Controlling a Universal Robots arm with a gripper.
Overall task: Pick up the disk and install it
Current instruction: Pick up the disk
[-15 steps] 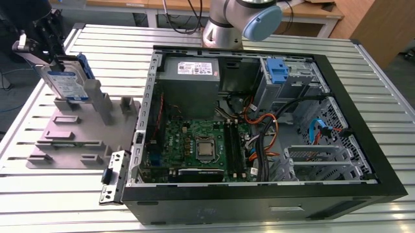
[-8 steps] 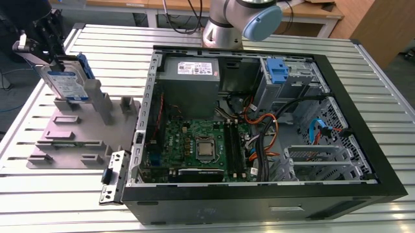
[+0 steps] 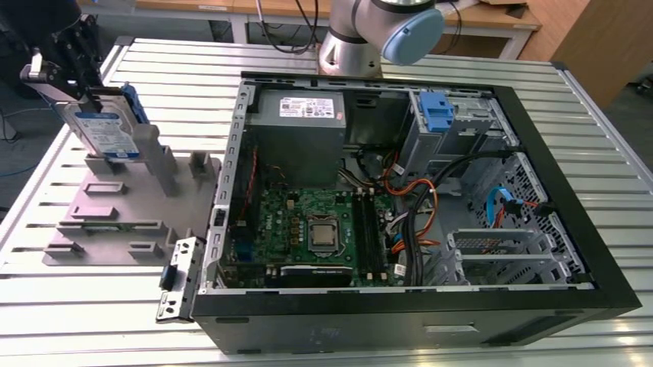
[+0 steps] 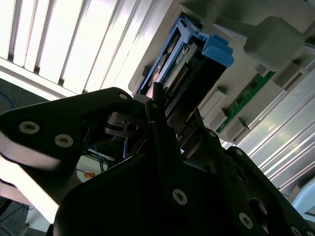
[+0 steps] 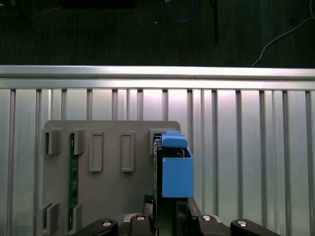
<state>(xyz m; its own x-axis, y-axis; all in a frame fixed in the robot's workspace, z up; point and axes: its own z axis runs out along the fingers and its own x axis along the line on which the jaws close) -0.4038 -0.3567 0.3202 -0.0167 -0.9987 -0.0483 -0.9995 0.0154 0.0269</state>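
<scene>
Close up in the second wrist view, the gripper (image 4: 174, 105) shows as a bulky black body with bolt heads. One of its thin black fingers (image 4: 157, 105) lies flat against the side of the disk (image 4: 194, 64). The first wrist view looks down the length of the disk (image 5: 176, 177), and the fingers hug it on both faces, pinching its upper end between them. The disk stands on edge in a slot of a grey holder (image 5: 108, 187), its blue side rail facing up toward the camera. A narrow green circuit strip (image 5: 74, 172) sits in another slot of the same holder.

In the exterior view the gripper (image 3: 72, 80) hangs over the far corner of the holder on the exterior view's left, with the labelled disk (image 3: 102, 130) below it, still seated. The holder rests on a ribbed metal desk (image 3: 92, 306). An open computer case (image 3: 571, 229) lies on its side just beside the holder, to the exterior view's right. Inside it are a green main board (image 3: 316, 229), a grey power box (image 3: 301, 107) and a bare blue bracket (image 3: 436, 111) in the drive bay. The arm (image 3: 372, 30) rises from the desk beyond the case
</scene>
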